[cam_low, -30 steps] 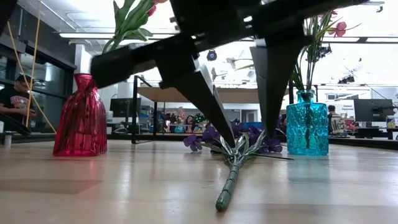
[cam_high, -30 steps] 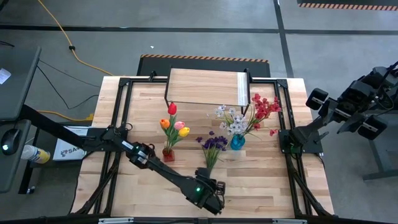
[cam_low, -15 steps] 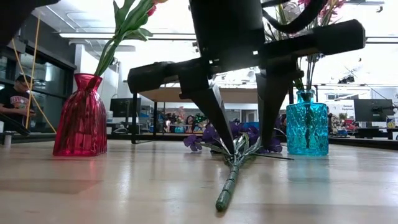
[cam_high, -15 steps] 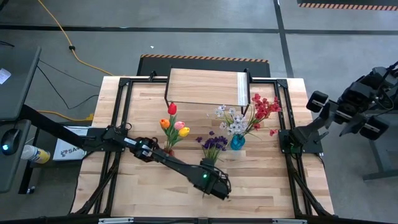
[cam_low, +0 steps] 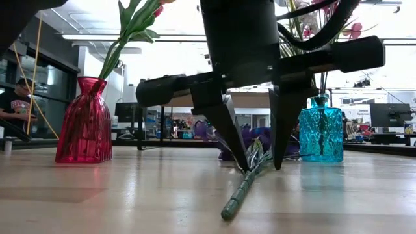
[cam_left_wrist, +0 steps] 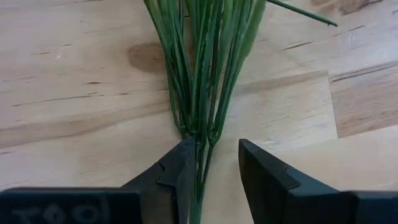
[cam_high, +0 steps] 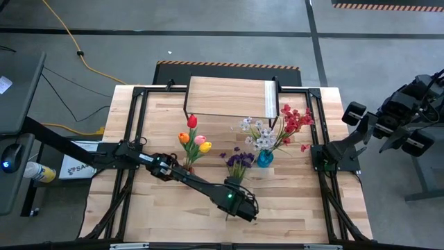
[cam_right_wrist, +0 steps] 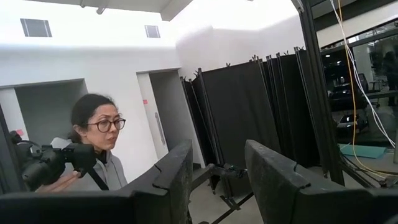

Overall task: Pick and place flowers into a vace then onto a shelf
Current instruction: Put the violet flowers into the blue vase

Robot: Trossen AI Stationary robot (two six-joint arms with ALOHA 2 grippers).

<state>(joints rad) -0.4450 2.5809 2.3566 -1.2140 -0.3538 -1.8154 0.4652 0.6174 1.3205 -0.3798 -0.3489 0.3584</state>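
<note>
A robotics lab: concrete floor [cam_high: 361, 62], black curtain partitions [cam_right_wrist: 249, 118], monitors [cam_low: 390, 115], yellow cable [cam_high: 69, 38].

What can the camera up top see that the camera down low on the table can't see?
Only the high view shows the whole shelf top, the tulips' blooms and the right gripper waiting off the table's right edge. Only the low view shows the red vase side-on and a person in the room. Both show the left gripper, open astride the purple spray's stem, and the blue vase.
</note>
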